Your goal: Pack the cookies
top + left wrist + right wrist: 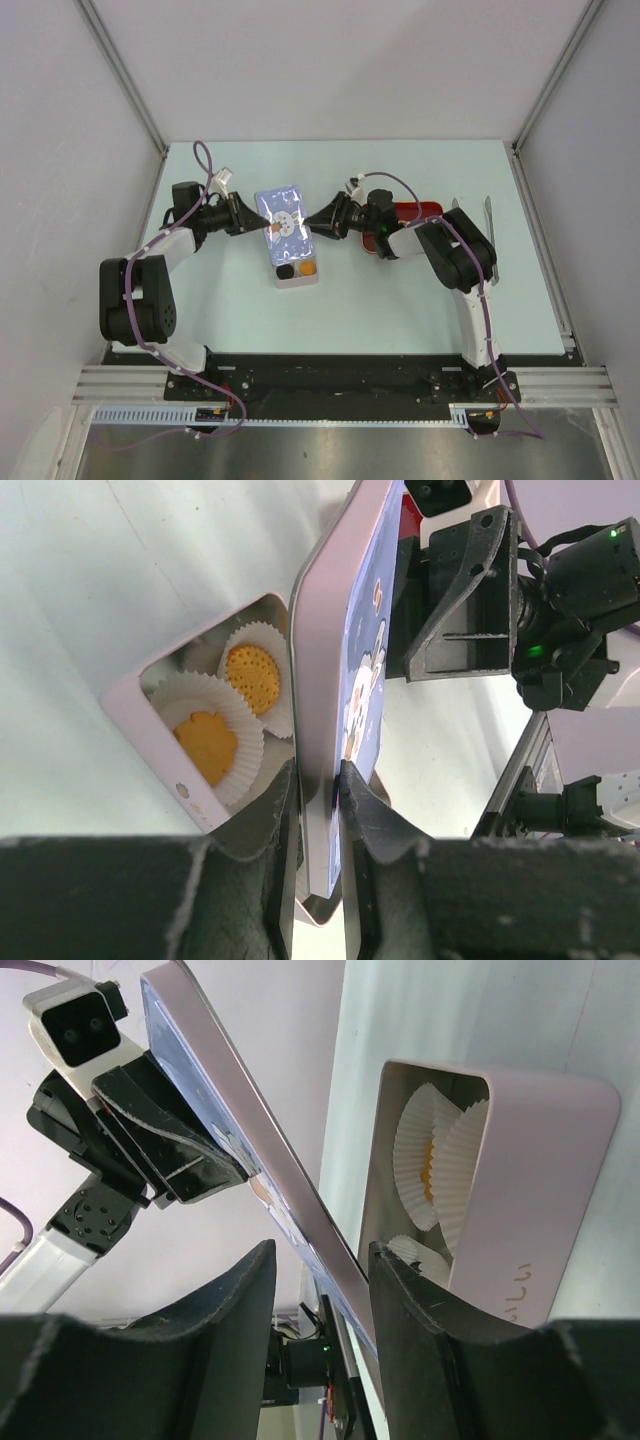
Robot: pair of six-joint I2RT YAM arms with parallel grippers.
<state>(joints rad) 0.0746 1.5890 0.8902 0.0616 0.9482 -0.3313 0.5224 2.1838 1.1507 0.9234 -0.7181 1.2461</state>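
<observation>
Seating the lid [284, 222] squarely calls for lowering it level, edges matched to the tin [540, 1180]. The left tool [317, 777] pinches one lid edge tight; the right tool [318, 1260] straddles the opposite edge, parted. Both arms reach inward, low over the tabletop [400, 300]. The cookies [250, 677] lie inside the tin

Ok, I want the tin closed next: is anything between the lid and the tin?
Nothing visible does. The left gripper pinches the lid, tilted over the tin; the cookies lie in paper cups inside it.
</observation>
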